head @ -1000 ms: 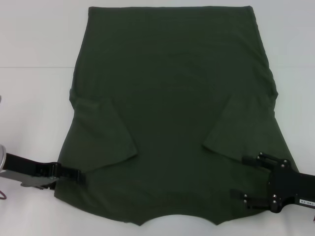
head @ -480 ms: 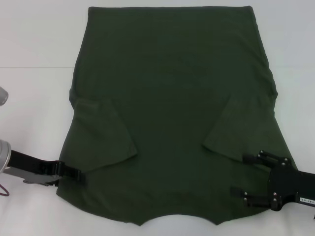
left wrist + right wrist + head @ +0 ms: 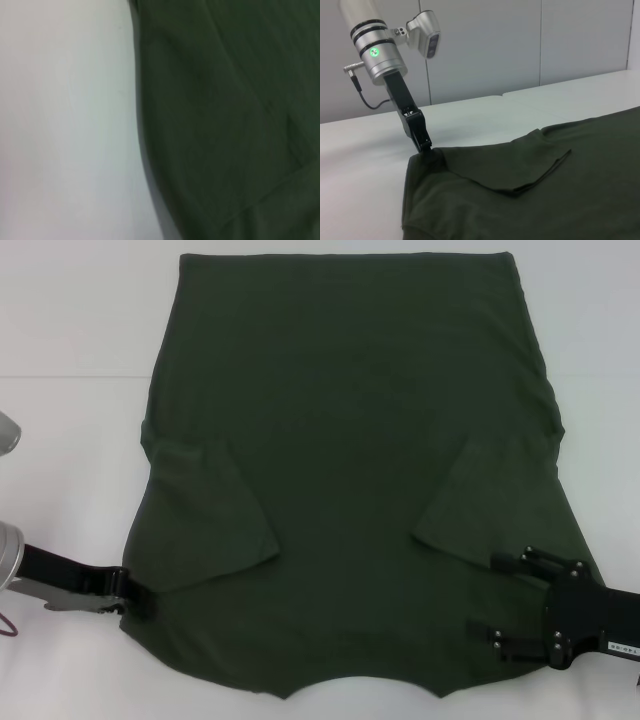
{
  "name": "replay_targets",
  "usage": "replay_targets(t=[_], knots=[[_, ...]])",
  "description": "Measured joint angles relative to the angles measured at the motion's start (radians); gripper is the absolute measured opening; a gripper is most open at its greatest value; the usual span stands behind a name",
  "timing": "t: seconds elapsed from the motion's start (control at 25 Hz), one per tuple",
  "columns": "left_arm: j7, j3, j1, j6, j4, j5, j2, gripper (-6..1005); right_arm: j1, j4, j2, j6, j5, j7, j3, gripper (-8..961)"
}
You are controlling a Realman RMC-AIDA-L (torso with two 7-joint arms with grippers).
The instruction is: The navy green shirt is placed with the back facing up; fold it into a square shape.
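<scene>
Shirt fabric covers most of the white surface (image 3: pixel 70 350): the navy green shirt (image 3: pixel 350 440) lies flat with its plain side up, collar opening at the near edge and hem at the far edge. Both short sleeves are folded inward onto the body, the left sleeve (image 3: pixel 205 515) and the right sleeve (image 3: pixel 495 505) each forming a slanted flap.

Relative to the shirt, the left end effector (image 3: pixel 135 600) sits at the near left shoulder corner. The right wrist view shows its black fingers (image 3: pixel 422 140) pressed together on the cloth edge, which puckers up around them; the silver arm (image 3: pixel 375 45) rises behind with a green light and a thin cable. The left wrist view shows only the shirt's edge against the surface.

The right end effector (image 3: pixel 497 598) rests over the shirt's near right shoulder, its two black fingers (image 3: pixel 510 562) spread apart above the cloth, with nothing between them.

Beyond the shirt's far side, a grey panelled wall (image 3: pixel 485 45) stands behind the surface.
</scene>
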Motion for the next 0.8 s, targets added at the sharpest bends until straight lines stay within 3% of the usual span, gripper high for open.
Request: replay_targets(t=[0.48, 0.8], knots=[[0.008, -0.002, 0.005, -0.001, -0.001, -0.006, 0.006, 46, 0.005, -0.001, 0.001, -0.002, 0.000, 0.010, -0.004, 948], [0.012, -0.004, 0.005, 0.006, -0.001, -0.009, 0.009, 37, 0.026, -0.028, 0.002, 0.012, 0.000, 0.086, 0.000, 948]])
